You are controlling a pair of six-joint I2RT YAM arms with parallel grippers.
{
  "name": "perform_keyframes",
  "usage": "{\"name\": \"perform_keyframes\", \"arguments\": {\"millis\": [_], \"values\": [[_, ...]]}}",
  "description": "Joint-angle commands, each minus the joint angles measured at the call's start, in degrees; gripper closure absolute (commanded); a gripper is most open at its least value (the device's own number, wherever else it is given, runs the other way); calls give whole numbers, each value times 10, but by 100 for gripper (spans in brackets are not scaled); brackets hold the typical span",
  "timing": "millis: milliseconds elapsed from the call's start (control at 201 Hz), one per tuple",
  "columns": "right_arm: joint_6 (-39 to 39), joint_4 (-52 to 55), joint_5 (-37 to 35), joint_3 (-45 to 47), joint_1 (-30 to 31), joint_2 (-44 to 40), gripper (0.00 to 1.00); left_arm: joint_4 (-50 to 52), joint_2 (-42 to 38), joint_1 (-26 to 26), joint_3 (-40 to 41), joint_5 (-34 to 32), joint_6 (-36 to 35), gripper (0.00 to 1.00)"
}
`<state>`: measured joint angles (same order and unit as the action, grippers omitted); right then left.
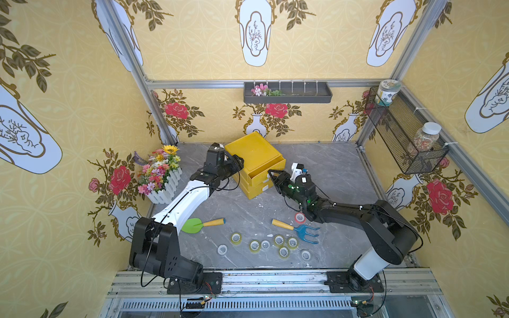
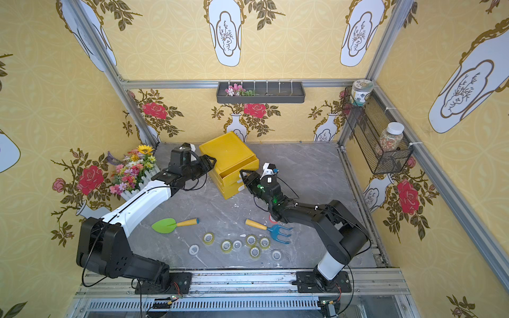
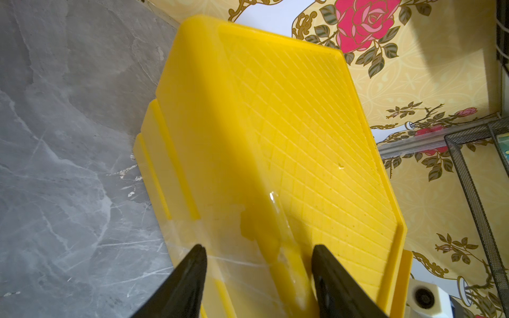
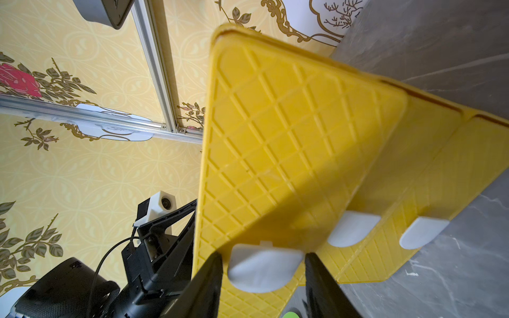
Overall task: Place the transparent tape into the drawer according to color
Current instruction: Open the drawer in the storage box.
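L gripper (image 3: 257, 247): jaws apart, straddling yellow plastic drawer cabinet (image 3: 248, 124) cnr; grip unclear.
R gripper (image 4: 263, 256): slightly wide, flanking top drawer's white handle (image 4: 264, 271).

Drawer unit (image 1: 254, 165) at rear centre of bench (image 1: 338, 170), flower box (image 1: 161, 179) to its left. In front: trowel (image 1: 201, 224) left, rake (image 1: 297, 228) right. Tape rolls (image 1: 279, 240) clustered near front edge, lone roll (image 1: 299, 217) just behind rake.
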<state>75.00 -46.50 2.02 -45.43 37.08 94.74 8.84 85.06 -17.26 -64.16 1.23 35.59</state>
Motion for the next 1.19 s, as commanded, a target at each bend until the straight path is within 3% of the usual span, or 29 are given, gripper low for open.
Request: {"name": "perform_keyframes", "arguments": {"millis": [0,408,672,1190], "values": [[2,-35,9,-22,-6,25,48,58,8,0,7,-14,-8,35],[16,-51,21,-73,-8,83,54,60,10,1,2,-4,-17,36],[24,-70,16,-55,-10,86,65,61,13,0,2,-5,-17,36],[37,-42,17,48,-7,-13,70,64,13,0,-2,-7,-16,33]]}}
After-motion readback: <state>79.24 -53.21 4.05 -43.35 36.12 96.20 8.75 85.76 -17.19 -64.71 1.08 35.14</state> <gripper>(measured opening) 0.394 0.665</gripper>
